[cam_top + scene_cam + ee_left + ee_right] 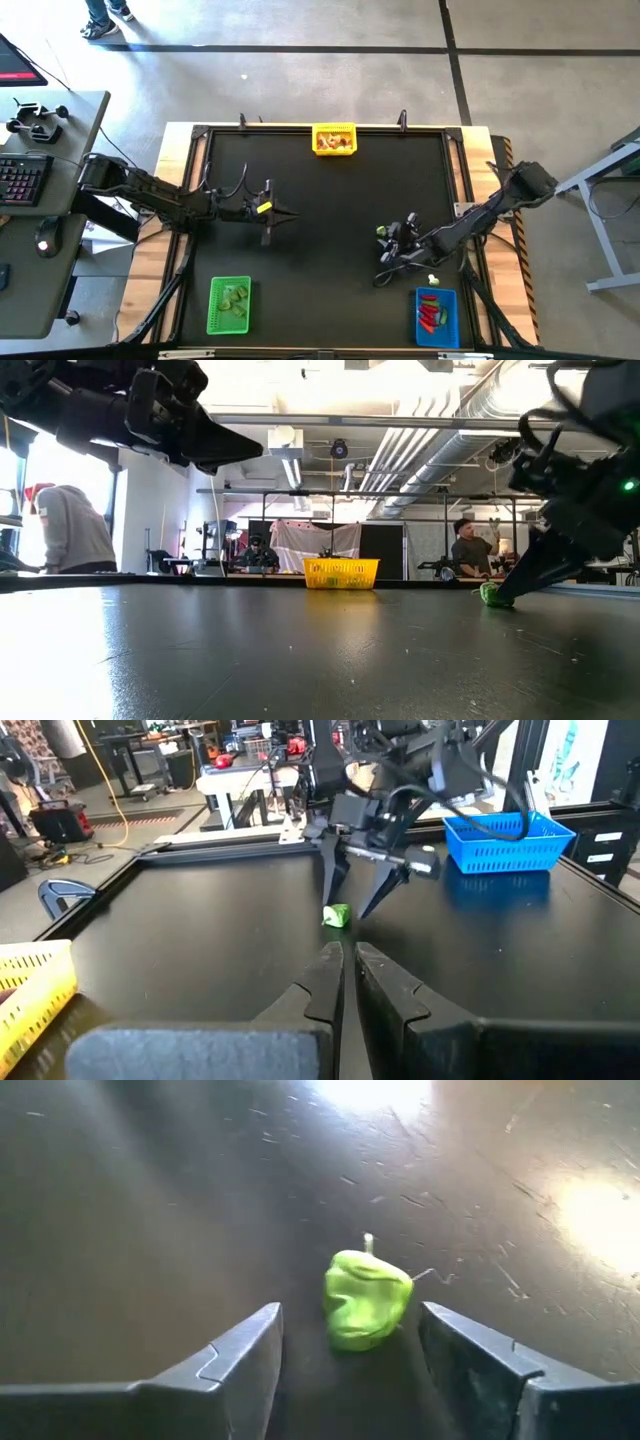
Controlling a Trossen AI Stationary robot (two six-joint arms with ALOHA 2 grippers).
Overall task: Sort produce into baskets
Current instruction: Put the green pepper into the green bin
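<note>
Green pepper piece (366, 1300) lies on the black table (330, 230), lower right of the high view, between my right gripper (350, 1365) fingers, spread apart. My left gripper (345, 975) hangs closed, left of centre.

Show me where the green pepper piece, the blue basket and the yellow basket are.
green pepper piece (366, 1299): right wrist view, middle of its body.
blue basket (508, 844): left wrist view, its mesh side wall.
yellow basket (342, 573): low view, its front wall.

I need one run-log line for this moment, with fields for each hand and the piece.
right hand: open, straddling small green toy pepper on table | left hand: shut, raised, empty
</note>
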